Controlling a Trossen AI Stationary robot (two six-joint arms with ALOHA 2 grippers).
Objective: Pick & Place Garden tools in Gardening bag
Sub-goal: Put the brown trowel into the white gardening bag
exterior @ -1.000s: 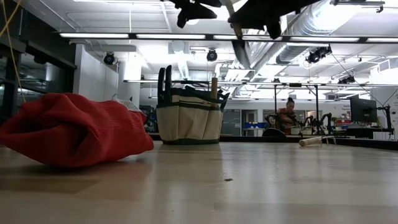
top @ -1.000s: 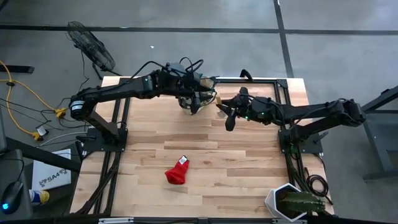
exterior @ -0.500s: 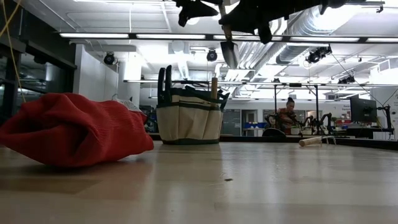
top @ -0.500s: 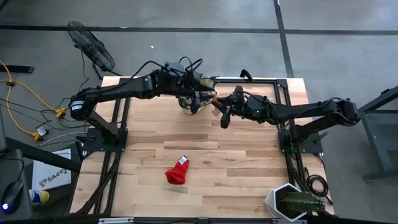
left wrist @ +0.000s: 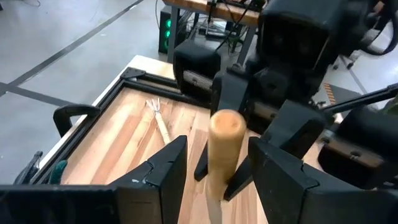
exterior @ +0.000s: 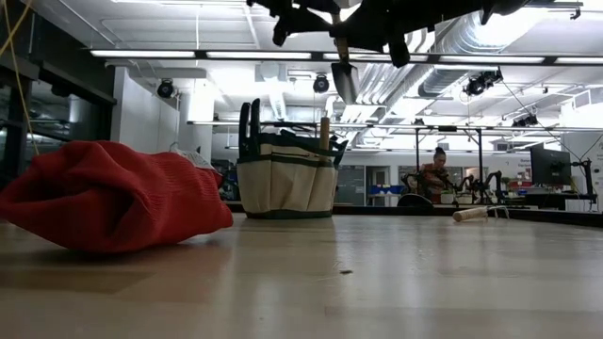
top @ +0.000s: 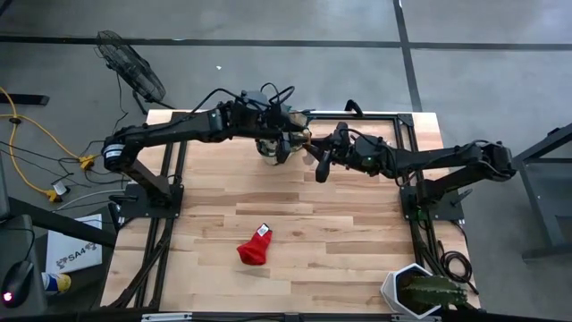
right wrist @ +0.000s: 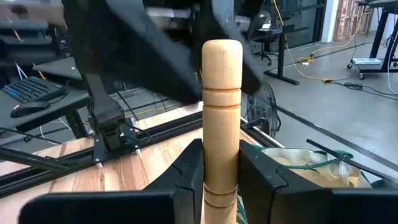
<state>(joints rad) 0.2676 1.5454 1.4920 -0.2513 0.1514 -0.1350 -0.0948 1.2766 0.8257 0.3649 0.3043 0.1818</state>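
Near the far edge of the surface (top: 295, 215), a little toward its middle, the two arms meet above the gardening bag (exterior: 285, 181). The right tool (right wrist: 219, 163) is pinching a trowel: its two dark fingers (right wrist: 189, 171) press against either side of the pale wooden handle (right wrist: 222, 118), which stands up between them with two turned grooves near its rounded top. From table height the trowel's grey metal blade (exterior: 345, 81) hangs point-down in the air, above the bag and slightly to the side of it, not touching it. The left tool (left wrist: 214, 165) sits just beside, its fingers (left wrist: 166, 163) spread to either side of the same rounded handle end (left wrist: 224, 149) without visibly pressing on it.

The bag stands upright on the surface, tan canvas with dark green trim. Two dark handles (exterior: 250, 125) stick up from one end of it and a wooden handle (exterior: 324, 132) from the other. From above it is mostly hidden under the left arm, only a pale bit (top: 268, 148) showing.

A red cloth piece (top: 255, 246) lies crumpled toward the near edge, well apart from both tools. A small fork with a wooden handle (left wrist: 159, 118) lies flat by the far right corner, beside the black frame rail (left wrist: 134, 81). At the near right corner stands a spiky green plant in a white pot (top: 420, 292).

A person (exterior: 435, 171) sits far back in the room.
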